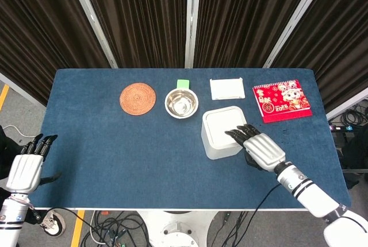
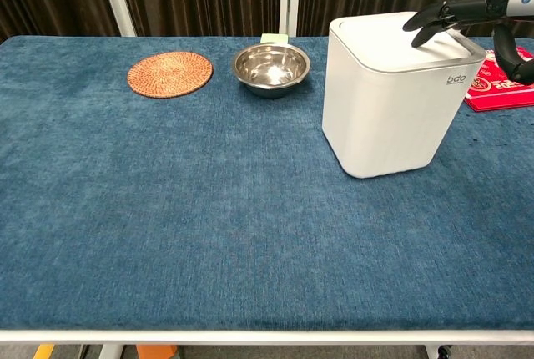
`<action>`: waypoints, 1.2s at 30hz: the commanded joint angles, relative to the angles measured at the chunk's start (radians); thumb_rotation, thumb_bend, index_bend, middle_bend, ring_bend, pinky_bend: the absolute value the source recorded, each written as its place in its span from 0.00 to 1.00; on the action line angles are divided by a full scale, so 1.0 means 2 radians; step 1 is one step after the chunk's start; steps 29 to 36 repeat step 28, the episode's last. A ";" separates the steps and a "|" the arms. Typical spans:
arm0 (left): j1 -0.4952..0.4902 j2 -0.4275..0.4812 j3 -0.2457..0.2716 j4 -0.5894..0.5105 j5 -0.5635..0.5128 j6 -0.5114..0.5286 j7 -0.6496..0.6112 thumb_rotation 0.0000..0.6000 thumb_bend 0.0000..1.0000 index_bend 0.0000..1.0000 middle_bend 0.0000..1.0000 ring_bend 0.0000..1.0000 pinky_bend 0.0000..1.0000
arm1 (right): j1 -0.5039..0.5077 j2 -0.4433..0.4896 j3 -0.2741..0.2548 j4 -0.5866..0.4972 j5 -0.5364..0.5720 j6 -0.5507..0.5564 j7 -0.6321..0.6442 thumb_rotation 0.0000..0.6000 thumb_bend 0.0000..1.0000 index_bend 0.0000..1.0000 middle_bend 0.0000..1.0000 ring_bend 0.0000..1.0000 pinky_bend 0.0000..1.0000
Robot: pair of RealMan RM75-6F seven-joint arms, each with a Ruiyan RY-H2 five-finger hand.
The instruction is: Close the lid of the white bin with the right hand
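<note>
The white bin stands right of the table's middle, its lid lying flat and closed on top. My right hand reaches over the bin from the right, fingers stretched out, fingertips on or just above the lid's right part. It holds nothing. My left hand hangs off the table's left edge with its fingers extended, empty, seen only in the head view.
A woven coaster and a steel bowl sit behind and left of the bin. A green block, a white flat box and a red calendar lie along the back.
</note>
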 commanded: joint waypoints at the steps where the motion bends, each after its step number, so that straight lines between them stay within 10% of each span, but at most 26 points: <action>1: 0.000 0.000 -0.001 0.000 0.000 0.002 0.000 1.00 0.00 0.10 0.15 0.07 0.20 | -0.018 0.007 0.008 -0.007 -0.031 0.045 0.012 0.99 1.00 0.00 0.09 0.02 0.00; 11: 0.005 0.001 -0.001 -0.006 0.003 0.011 0.000 1.00 0.00 0.10 0.15 0.07 0.20 | -0.138 0.026 -0.009 0.019 -0.113 0.249 -0.009 0.99 0.98 0.00 0.08 0.01 0.00; 17: 0.005 0.003 -0.001 -0.010 0.007 0.014 -0.001 1.00 0.00 0.10 0.15 0.07 0.20 | -0.236 -0.035 -0.037 0.095 -0.109 0.371 -0.035 1.00 0.55 0.00 0.00 0.00 0.00; 27: 0.007 -0.001 -0.001 -0.008 0.009 0.019 0.002 1.00 0.00 0.10 0.15 0.07 0.20 | -0.299 -0.127 -0.033 0.235 -0.068 0.417 0.033 1.00 0.01 0.00 0.00 0.00 0.00; 36: 0.008 -0.001 0.000 -0.009 0.009 0.019 0.003 1.00 0.00 0.10 0.15 0.07 0.20 | -0.300 -0.131 -0.032 0.241 -0.069 0.418 0.040 1.00 0.00 0.00 0.00 0.00 0.00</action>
